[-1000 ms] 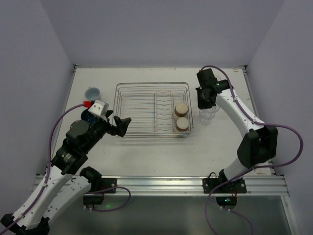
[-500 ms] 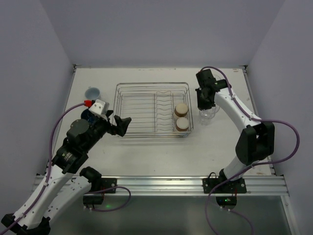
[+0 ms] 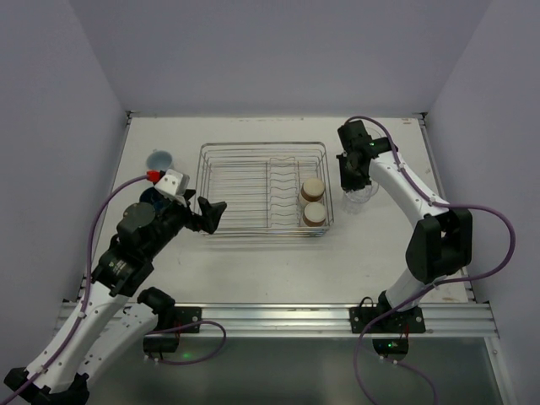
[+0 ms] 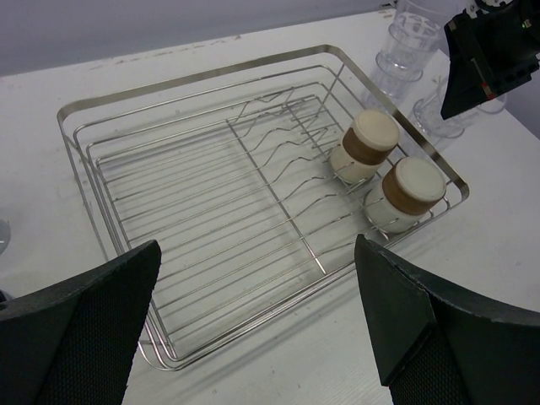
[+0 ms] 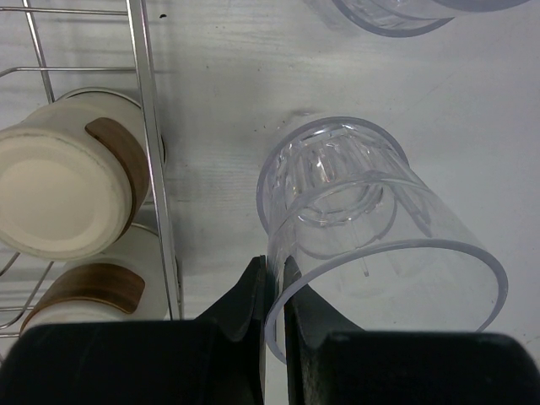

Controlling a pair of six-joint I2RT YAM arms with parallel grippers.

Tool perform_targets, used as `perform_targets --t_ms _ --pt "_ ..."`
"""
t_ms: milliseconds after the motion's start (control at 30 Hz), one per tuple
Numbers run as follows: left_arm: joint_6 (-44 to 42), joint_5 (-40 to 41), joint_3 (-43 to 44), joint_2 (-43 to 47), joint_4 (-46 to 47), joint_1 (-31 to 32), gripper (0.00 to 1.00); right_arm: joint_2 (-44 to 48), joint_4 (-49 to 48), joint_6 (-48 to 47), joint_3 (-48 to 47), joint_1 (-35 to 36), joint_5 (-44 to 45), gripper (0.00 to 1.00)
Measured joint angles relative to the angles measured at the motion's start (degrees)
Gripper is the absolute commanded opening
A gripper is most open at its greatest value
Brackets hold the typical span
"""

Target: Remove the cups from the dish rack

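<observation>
The silver wire dish rack (image 3: 261, 144) sits mid-table and holds two tan cups (image 3: 313, 188) (image 3: 314, 213) at its right end. My right gripper (image 3: 354, 179) is just right of the rack, shut on the rim of a clear tumbler (image 5: 363, 228); one finger is inside the rim and one outside (image 5: 274, 270). More clear tumblers (image 4: 405, 51) stand on the table beyond it. My left gripper (image 3: 207, 215) is open and empty at the rack's near left corner (image 4: 253, 337). A pale blue cup (image 3: 159, 159) stands far left. A dark blue cup (image 3: 150, 199) is mostly hidden by my left arm.
In the right wrist view the rack's right rim wire (image 5: 145, 101) runs just left of the held tumbler, with the tan cups (image 5: 63, 181) behind it. Another clear tumbler (image 5: 396, 13) stands just beyond. The rack's left part (image 4: 211, 76) holds no cups.
My right gripper has stayed almost still with the clear tumbler in it. My left arm has barely moved.
</observation>
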State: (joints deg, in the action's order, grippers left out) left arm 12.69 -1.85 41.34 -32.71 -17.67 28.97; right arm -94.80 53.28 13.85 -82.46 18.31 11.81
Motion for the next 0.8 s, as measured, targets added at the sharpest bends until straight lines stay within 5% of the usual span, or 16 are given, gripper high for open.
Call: perform_targets --t_ms 600,800 --pt "0.00 -1.42 0.00 -0.83 0.04 -0.50 1.00 -2.23 2.32 -0.94 -0.61 -0.04 -1.31 0.11" --pt "0.22 -3.08 0.00 -1.75 0.48 -0.52 1.00 -2.84 2.71 -1.31 -1.14 -0.07 -1.40 0.38"
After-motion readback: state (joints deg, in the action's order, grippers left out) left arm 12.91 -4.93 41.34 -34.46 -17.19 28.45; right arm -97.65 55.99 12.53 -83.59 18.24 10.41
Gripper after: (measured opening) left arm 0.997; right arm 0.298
